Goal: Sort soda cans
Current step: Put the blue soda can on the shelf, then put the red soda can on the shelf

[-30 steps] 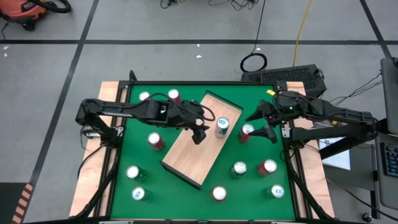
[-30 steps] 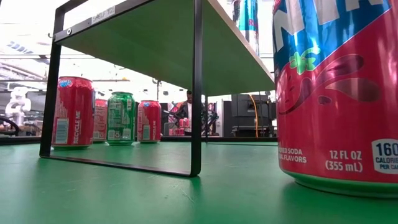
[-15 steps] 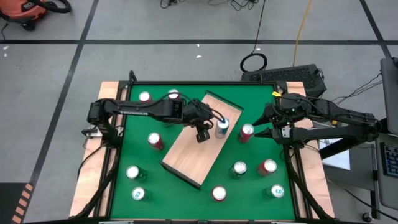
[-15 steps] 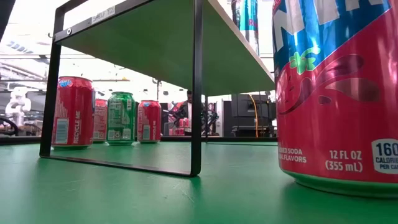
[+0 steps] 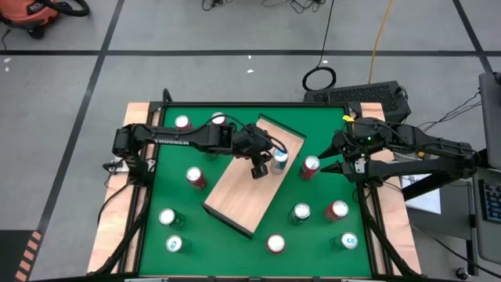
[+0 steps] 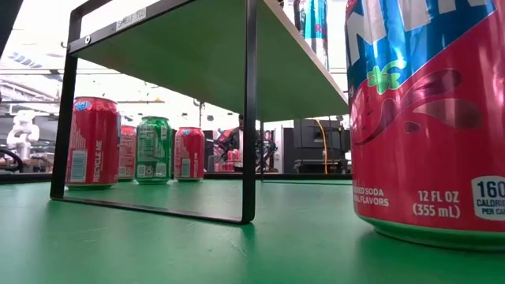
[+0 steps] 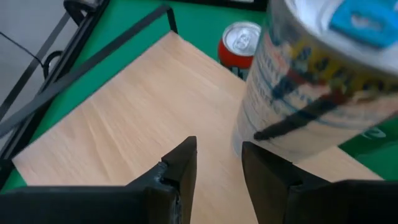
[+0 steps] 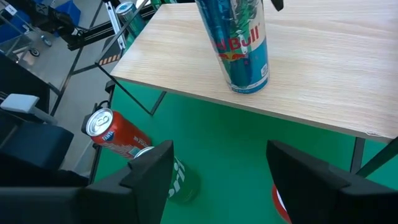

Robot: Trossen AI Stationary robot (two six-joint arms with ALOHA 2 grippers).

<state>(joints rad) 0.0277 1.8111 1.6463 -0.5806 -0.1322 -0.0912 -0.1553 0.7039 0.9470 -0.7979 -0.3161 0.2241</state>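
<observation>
A blue can (image 5: 279, 160) is standing upright on the light wooden board (image 5: 243, 194), near its far right corner, with its long axis vertical and its silver top facing up. The left gripper (image 5: 260, 167) is sitting just beside this can, on its left. In the left wrist view the two dark fingers (image 7: 180, 163) are standing close together with only a narrow gap between them, and the blue can (image 7: 311, 87) is rising beside them, outside the gap, so they are pinching nothing. The left arm is reaching in from the table's left edge, stretched across the green table (image 5: 156, 188) and out over the board.

The right gripper (image 5: 338, 157) is hovering near the right edge of the table, its fingers (image 8: 149, 171) spread wide. A red can (image 5: 310, 166) is standing upright on the green surface just left of it, apart from the fingers. The right arm is coming in from the right side, bent at the elbow.

Other red and green cans are standing upright around the board
</observation>
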